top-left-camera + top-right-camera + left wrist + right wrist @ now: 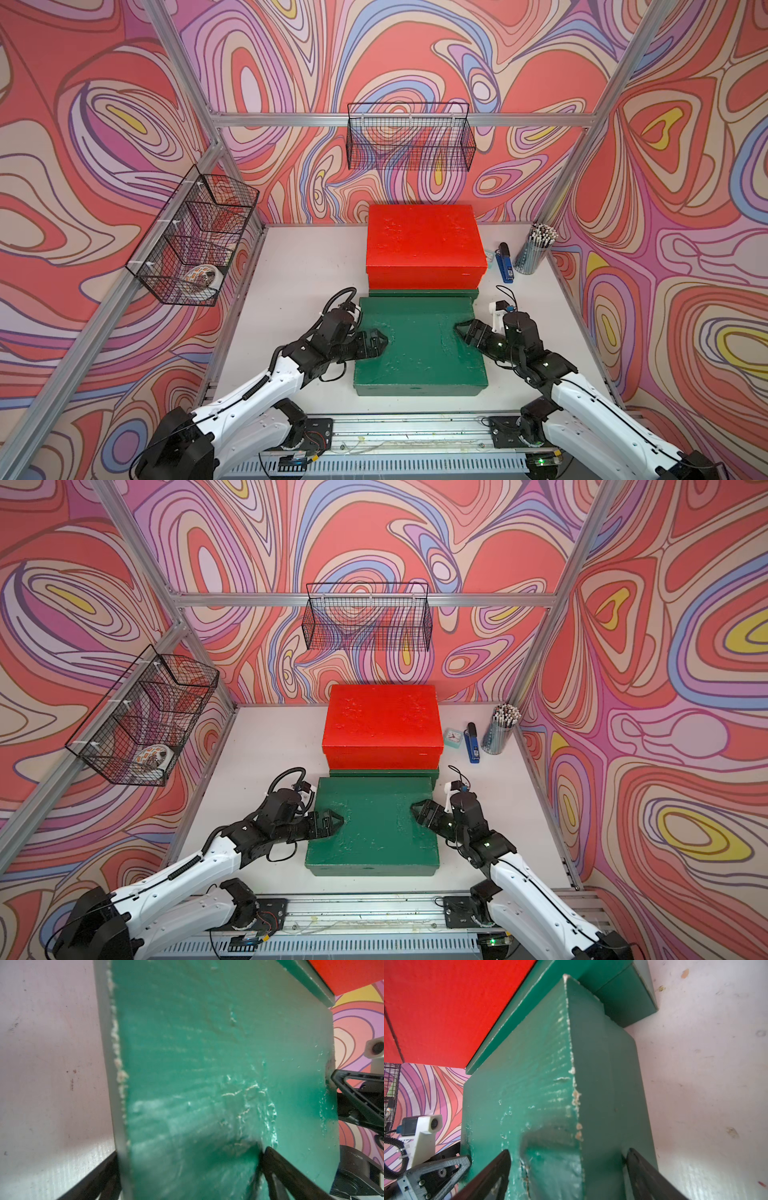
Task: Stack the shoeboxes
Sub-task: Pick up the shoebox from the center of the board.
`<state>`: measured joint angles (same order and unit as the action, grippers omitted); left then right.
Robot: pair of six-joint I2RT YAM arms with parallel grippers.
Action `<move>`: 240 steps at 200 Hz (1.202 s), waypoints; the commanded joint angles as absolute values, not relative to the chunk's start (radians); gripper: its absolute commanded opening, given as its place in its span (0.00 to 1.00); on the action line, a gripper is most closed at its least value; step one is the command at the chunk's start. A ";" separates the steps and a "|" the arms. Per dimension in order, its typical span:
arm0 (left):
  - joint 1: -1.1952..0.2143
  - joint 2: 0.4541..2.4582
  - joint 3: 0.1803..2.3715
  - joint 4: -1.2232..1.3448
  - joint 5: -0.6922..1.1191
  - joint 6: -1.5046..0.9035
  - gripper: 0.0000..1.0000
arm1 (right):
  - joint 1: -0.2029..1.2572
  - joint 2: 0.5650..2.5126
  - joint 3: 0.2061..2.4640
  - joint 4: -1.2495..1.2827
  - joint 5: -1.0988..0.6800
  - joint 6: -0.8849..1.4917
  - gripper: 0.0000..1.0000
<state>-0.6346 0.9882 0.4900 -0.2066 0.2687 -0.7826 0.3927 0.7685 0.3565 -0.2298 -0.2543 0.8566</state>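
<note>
Currently near dark green cardboard shoebox [419,345] is sitting on white surface [299,270], just beside far red-over-green shoebox stack [424,245]; left pincer [382,343] is straddling its left edge, released; right pincer [461,330] straddling right edge, grip unclear.

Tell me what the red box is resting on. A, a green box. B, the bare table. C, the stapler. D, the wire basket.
A: the red box lies on a green box, whose front edge shows just beneath it in a top view.
</note>
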 commanded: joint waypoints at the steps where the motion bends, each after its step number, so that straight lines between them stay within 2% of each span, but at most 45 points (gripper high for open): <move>1: -0.641 1.012 0.481 -0.188 0.369 -0.804 1.00 | 0.395 0.779 0.345 -0.209 -0.304 0.863 0.88; 32: -0.641 1.011 0.507 -0.215 0.419 -0.814 1.00 | 0.395 0.761 0.360 -0.209 -0.327 0.875 0.87; 88: -0.643 0.988 0.732 -0.450 0.416 -0.813 1.00 | 0.396 0.726 0.443 -0.276 -0.336 0.866 0.86; 148: -0.648 0.967 0.863 -0.529 0.463 -0.842 1.00 | 0.396 0.657 0.543 -0.388 -0.342 0.856 0.85; 190: -0.660 0.942 0.950 -0.569 0.474 -0.853 1.00 | 0.397 0.618 0.645 -0.459 -0.348 0.859 0.85; 240: -0.713 0.987 1.158 -0.664 0.429 -0.824 1.00 | 0.396 0.654 0.822 -0.507 -0.367 0.849 0.85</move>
